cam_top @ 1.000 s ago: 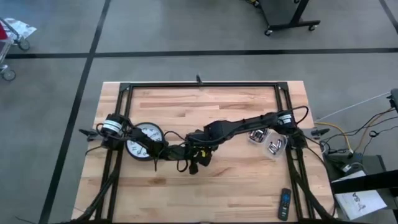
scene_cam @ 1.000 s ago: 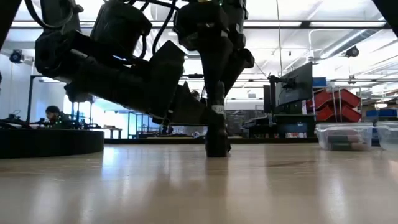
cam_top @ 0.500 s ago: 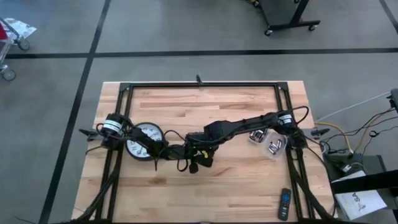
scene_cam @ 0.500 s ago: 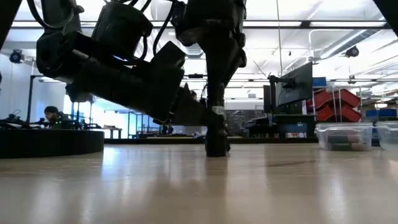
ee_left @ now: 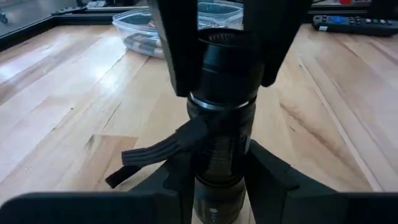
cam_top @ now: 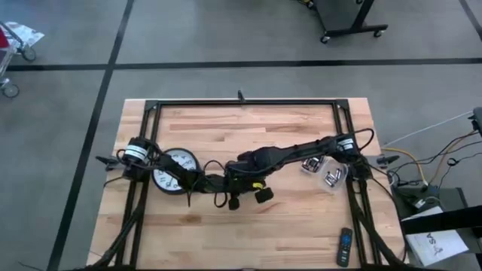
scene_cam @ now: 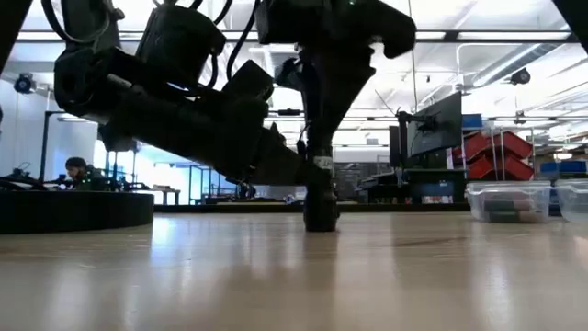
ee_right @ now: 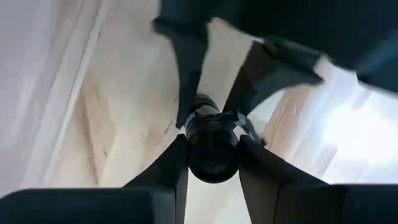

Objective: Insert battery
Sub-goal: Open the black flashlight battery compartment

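A black flashlight point(scene_cam: 320, 198) with a wrist strap point(ee_left: 155, 152) stands upright on the wooden table, near its middle. My left gripper point(ee_left: 217, 157) is shut on its lower body, reaching in from the table's left. My right gripper point(ee_right: 212, 143) comes down from above and is shut on the flashlight's top end. In the high view both grippers point(cam_top: 239, 187) cover the flashlight. Batteries lie in the clear plastic containers at the right. My left gripper pinches the flashlight's lower body point(ee_left: 217, 177) between its two fingers, coming in slanted from the table's left and lying across it. The flashlight stands upright with its base on the table. My right gripper pinches the flashlight's top end point(ee_right: 211, 158) between its two fingers point(ee_left: 180, 56), pointing straight down along it.
A white-faced clock point(cam_top: 175, 169) lies at the left under the left arm. Clear plastic containers point(cam_top: 324, 172) sit at the right, and a remote point(cam_top: 343, 247) lies near the front right corner. A black frame point(cam_top: 241, 104) runs round the table's edges.
My right gripper has turned about its upright axis over the flashlight; its wrist has swung from the near side toward the table's right. The flashlight stays upright in the same spot.
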{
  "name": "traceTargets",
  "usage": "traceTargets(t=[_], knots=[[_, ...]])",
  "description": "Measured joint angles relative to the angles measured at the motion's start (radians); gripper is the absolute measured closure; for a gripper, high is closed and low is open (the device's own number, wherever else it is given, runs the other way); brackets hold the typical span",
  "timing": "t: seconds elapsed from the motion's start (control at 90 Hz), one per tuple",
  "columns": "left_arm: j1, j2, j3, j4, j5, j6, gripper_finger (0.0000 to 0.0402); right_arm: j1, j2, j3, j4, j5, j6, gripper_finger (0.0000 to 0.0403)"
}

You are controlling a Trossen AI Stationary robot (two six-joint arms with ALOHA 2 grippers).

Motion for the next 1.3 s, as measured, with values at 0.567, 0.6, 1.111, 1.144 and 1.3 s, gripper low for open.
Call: traceTargets(t=[0.567, 0.6, 1.111, 1.144, 1.3], knots=[[-0.002, 0.000, -0.001, 0.000, 0.041, -0.020, 0.0312, 0.005, -0.006, -0.002, 0.028, -0.044, -0.360, 0.0312], [-0.002, 0.000, -0.001, -0.001, 0.040, -0.021, 0.0312, 0.005, -0.010, -0.002, 0.030, -0.044, -0.346, 0.0309], [-0.005, 0.001, 0.001, -0.022, 0.014, -0.026, 0.0306, -0.046, -0.132, -0.031, 0.010, -0.089, -0.021, 0.0306], [-0.006, 0.000, 0.001, -0.022, 0.013, -0.025, 0.0304, -0.060, -0.137, -0.049, 0.010, -0.116, -0.003, 0.0307], [-0.012, -0.002, 0.000, -0.022, 0.011, -0.020, 0.0299, -0.119, -0.150, -0.136, 0.039, -0.169, 0.055, 0.0315]])
